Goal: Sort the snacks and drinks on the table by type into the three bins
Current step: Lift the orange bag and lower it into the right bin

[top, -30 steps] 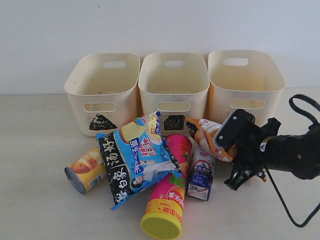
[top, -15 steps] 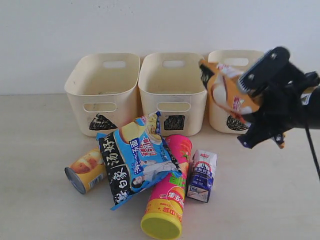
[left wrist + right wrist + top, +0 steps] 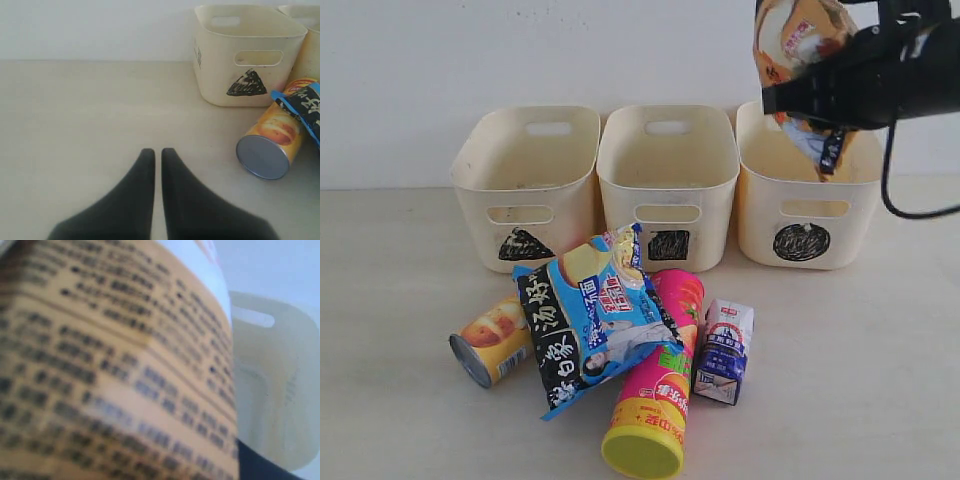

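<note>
Two grippers, two stories: out past the yellow-red tube (image 3: pixel 492 342), around eight o'clock from the blue-white-black bag (image 3: pixel 595 325), the left gripper (image 3: pixel 156 152) hangs over bare table (image 3: pixel 75 110) with its fingers pressed together on nothing. Up at one o'clock the right gripper (image 3: pixel 820 95) pinches the orange-yellow bag (image 3: pixel 795 35) across its middle, in the air above the circle-marked bin (image 3: pixel 855 225). That bag looks light, soft and crinkly, slick film that will sag rather than hold shape, so I'd take it by the flat body or a sealed edge, gently, since the contents would likely crush.
</note>
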Motion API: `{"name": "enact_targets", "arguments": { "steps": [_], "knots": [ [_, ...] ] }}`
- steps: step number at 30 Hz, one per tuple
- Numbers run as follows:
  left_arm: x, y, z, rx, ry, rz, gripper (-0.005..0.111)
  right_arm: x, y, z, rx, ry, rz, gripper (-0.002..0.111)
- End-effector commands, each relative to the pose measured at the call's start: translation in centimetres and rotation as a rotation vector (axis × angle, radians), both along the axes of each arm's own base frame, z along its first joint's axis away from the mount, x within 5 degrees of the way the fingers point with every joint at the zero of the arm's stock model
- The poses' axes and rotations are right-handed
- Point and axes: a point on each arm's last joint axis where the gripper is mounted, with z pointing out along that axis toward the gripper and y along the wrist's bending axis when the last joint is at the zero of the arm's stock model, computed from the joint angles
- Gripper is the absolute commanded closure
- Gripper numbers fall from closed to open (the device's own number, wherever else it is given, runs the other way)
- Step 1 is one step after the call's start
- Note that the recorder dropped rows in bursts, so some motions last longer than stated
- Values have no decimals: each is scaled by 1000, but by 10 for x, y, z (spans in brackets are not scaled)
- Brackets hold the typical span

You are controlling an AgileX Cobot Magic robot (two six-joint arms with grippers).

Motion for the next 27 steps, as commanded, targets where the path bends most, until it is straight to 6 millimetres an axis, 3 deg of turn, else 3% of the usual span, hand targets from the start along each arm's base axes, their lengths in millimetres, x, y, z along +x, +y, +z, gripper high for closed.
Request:
{"name": "enact_targets", "arguments": {
  "steps": [1, 9, 18, 21, 24, 27],
  "knots": [
    [0, 0, 2, -5, -18, 1, 103, 41, 3, 8, 40, 8, -45, 108],
    [0, 0, 2, -5, -18, 1, 103, 112, -16, -16, 52, 53, -143, 108],
    [0, 0, 2, -5, -18, 1, 103, 153, -27, -62, 60, 118, -191, 105],
    [0, 0, 2, -5, -18, 1, 103, 159, -28, -73, 54, 137, -194, 84],
    [0, 0, 2, -5, -18, 1, 103, 161, -28, -74, 49, 125, -191, 46],
    [0, 0, 2, -5, -18, 1, 103, 161, -28, -74, 47, 124, -190, 16]
  ]
}}
